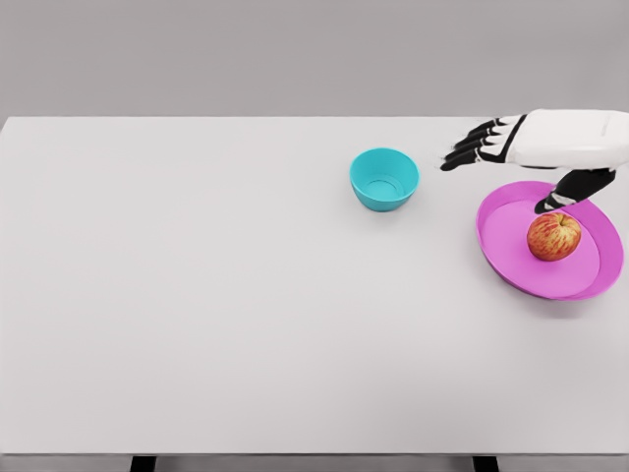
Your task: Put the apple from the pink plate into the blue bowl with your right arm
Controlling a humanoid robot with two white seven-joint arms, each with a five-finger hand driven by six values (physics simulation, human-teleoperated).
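A red and yellow apple (pixel 554 237) lies on the pink plate (pixel 511 258) near the table's right edge. To the left of the plate stands the blue bowl (pixel 384 179), with nothing in it. My right hand (pixel 496 162) comes in from the right and hovers above the far rim of the plate, just behind the apple. Its black fingers (pixel 469 147) stretch out leftward toward the bowl, the thumb (pixel 562 199) hangs down over the plate, and it holds nothing. The left arm does not show.
The white table (pixel 197 295) carries only the bowl and the plate. Its front edge runs along the bottom of the view, and the plate sits close to the right border.
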